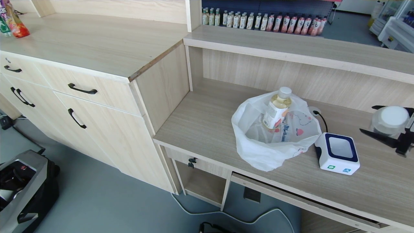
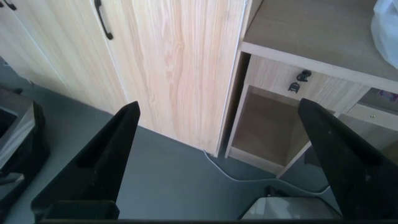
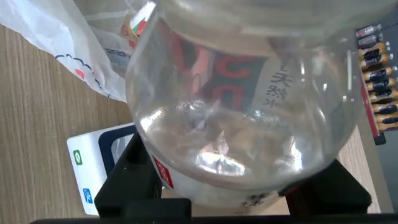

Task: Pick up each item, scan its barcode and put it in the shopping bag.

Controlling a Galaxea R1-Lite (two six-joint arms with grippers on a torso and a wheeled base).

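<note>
Head view put my right hand (image 1: 367, 118) at the right edge of the frame, above the worktop (image 1: 200, 126), its black fingers clamped on a clear, round-bottomed bottle (image 1: 389, 120) with a white cap. My left hand (image 2: 217, 162) hung spread wide over grey floor (image 2: 174, 180) by the cabinets (image 2: 174, 62). At centre right, a thin white shopping bag (image 1: 258, 152) held an upright drink bottle (image 1: 276, 110). A boxy white scanner (image 1: 338, 153) sat just beside it on pale wood grain.
</note>
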